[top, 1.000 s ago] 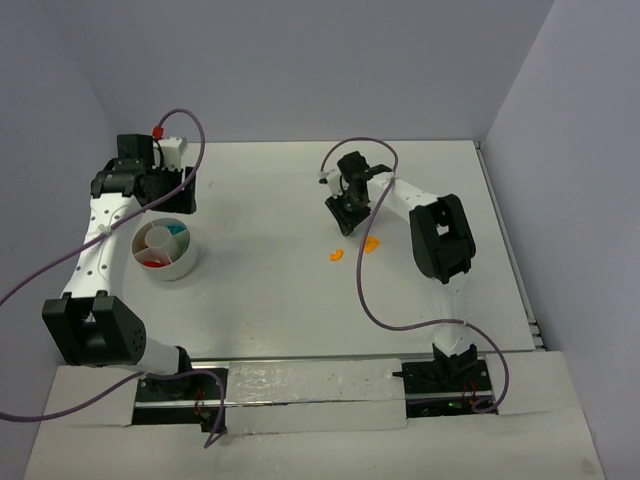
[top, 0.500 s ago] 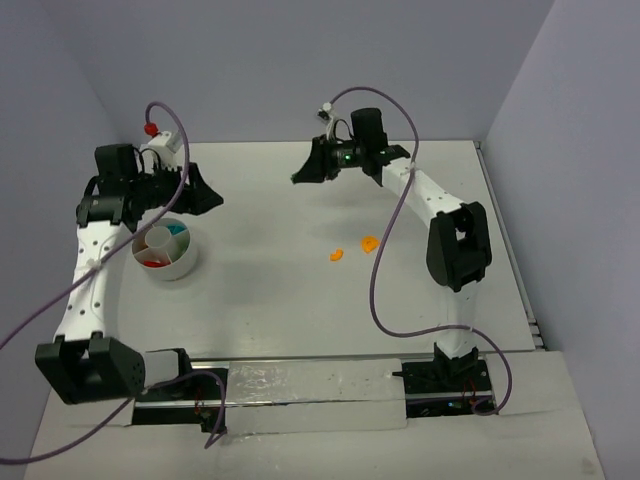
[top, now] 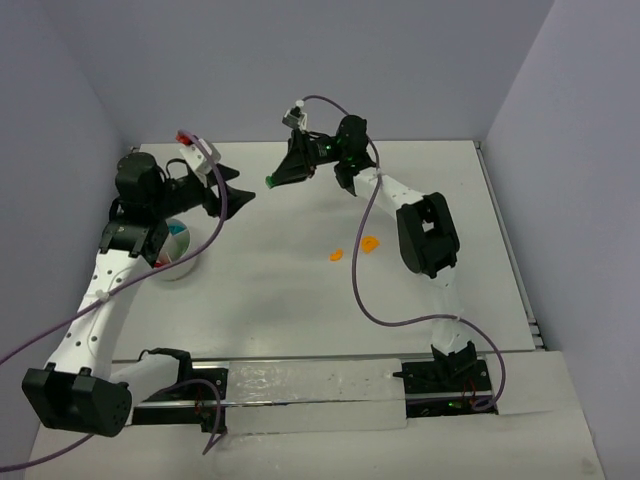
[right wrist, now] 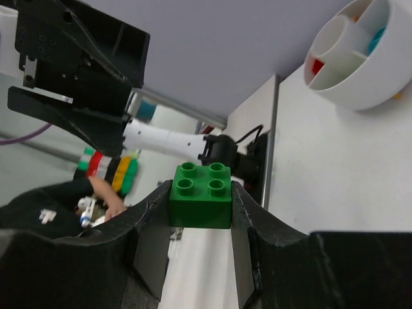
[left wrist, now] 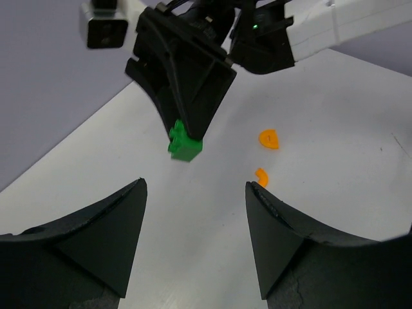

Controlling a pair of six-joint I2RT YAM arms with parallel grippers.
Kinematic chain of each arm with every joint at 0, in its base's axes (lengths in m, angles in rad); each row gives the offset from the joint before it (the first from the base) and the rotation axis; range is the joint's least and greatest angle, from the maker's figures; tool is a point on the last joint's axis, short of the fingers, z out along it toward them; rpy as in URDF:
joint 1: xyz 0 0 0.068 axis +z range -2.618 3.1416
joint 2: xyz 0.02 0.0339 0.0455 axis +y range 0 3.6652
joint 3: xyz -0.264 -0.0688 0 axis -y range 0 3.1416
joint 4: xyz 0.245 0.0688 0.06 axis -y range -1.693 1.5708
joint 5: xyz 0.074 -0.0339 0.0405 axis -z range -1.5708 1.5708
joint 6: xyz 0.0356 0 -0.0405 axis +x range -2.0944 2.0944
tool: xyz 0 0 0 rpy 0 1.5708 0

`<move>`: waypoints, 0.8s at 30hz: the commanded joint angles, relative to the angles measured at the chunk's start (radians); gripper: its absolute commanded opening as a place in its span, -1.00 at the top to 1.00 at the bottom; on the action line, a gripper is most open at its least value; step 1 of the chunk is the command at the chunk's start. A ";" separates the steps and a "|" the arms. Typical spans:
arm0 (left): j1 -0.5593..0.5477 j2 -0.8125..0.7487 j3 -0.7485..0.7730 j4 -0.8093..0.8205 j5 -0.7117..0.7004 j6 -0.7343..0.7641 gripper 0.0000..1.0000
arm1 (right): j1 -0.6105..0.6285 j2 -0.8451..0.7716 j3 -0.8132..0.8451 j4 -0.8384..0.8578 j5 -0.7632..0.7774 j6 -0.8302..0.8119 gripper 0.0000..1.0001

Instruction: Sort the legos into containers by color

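My right gripper [top: 276, 178] is shut on a green lego [top: 271, 182], held in the air above the back of the table. The right wrist view shows this square four-stud lego [right wrist: 201, 196] clamped between both fingers. My left gripper [top: 240, 188] stands open just left of it, facing it, with nothing between its fingers. In the left wrist view the green lego [left wrist: 185, 143] hangs ahead of the open left gripper [left wrist: 195, 184]. Two orange curved legos [top: 371, 243] [top: 336, 255] lie on the table. The white divided bowl [top: 180, 268] is partly hidden by the left arm; it holds a red lego [right wrist: 315, 65] and a cyan one [right wrist: 376, 40].
A purple cable [top: 218, 215] loops from the left wrist over the bowl. Grey walls close the table at the back and both sides. The table's right edge [top: 505, 250] runs beside the right arm's elbow [top: 428, 235].
The right arm swung left and up from the orange legos, carrying the green lego toward the left gripper. The left gripper moved right, away from above the bowl.
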 commanded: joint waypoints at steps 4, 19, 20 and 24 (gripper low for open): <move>-0.111 0.021 -0.048 0.195 -0.012 0.120 -0.39 | 0.035 -0.038 0.053 0.252 -0.130 0.202 1.00; -0.146 -0.028 -0.160 0.256 -0.103 0.261 -0.32 | 0.064 -0.068 0.057 0.234 -0.152 0.197 1.00; -0.146 -0.031 -0.166 0.261 -0.109 0.263 -0.32 | 0.065 -0.068 0.057 0.234 -0.152 0.197 1.00; -0.147 -0.040 -0.176 0.271 -0.109 0.256 -0.29 | 0.067 -0.066 0.062 0.224 -0.152 0.194 1.00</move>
